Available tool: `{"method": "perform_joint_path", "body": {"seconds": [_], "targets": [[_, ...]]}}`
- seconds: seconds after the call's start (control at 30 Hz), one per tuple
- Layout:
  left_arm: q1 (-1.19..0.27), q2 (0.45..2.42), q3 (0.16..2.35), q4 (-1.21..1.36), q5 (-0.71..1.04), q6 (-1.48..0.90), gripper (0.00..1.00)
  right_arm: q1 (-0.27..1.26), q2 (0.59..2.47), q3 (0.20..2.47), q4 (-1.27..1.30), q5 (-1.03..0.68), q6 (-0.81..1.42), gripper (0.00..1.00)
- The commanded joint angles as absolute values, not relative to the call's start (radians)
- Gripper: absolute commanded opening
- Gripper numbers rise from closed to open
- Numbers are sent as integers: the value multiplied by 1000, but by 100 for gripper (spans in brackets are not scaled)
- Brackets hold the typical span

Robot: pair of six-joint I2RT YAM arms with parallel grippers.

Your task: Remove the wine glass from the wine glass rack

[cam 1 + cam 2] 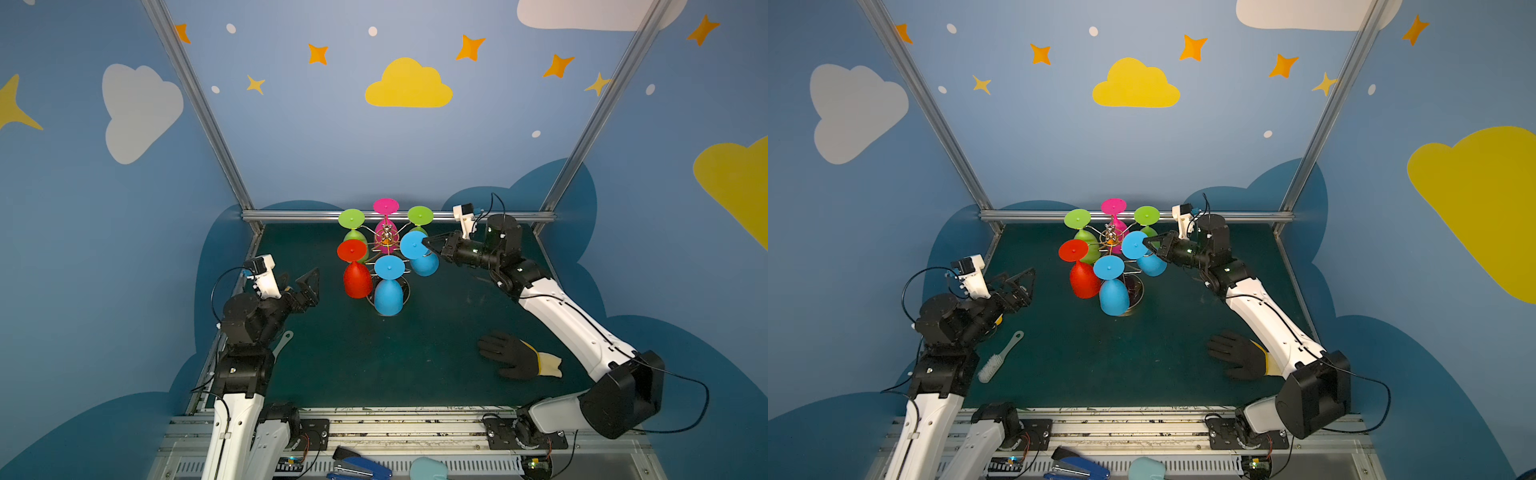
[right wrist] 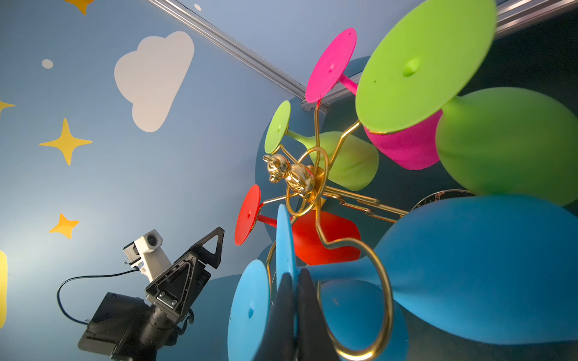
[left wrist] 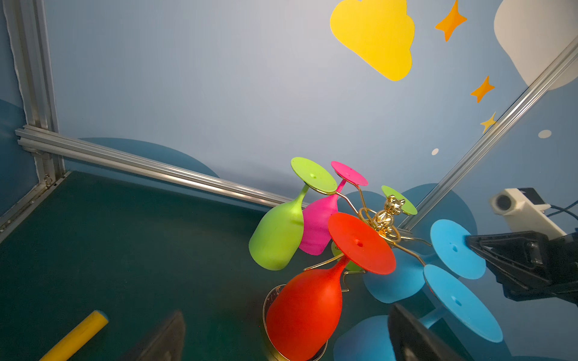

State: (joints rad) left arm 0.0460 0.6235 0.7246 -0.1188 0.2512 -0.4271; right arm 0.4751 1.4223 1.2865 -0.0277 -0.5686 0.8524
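Blue wine glass (image 1: 412, 246) hangs inverted at the right side of the wine glass rack (image 1: 386, 239), its foot clenched in the right pincer (image 1: 426, 243); the left pincer (image 1: 299, 282) gapes released, well apart, above the worktop (image 1: 415, 353).

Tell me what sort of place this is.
Probably a robot lab booth: an aluminium frame edges the green table, cartoon clouds decorate the walls, and the left arm and right arm mount on a front rail.

— Where do we have our left pincer (image 1: 300, 276)?
— Left of the wine glass rack (image 1: 386, 240), well apart from it, jaws spread wide, arm raised high.
— And our right pincer (image 1: 424, 243)?
— Arm stretched to the rack's right side, clamped on the foot of a blue wine glass (image 1: 412, 246).
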Motion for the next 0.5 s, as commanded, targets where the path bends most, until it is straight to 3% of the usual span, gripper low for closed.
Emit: {"method": "perform_joint_path", "body": {"seconds": [0.0, 0.47], "targets": [[52, 617, 721, -109, 258, -425, 100, 495, 1418, 1322, -27, -568, 825, 0], [52, 614, 719, -106, 258, -426, 100, 507, 1418, 1343, -70, -559, 780, 0]]}}
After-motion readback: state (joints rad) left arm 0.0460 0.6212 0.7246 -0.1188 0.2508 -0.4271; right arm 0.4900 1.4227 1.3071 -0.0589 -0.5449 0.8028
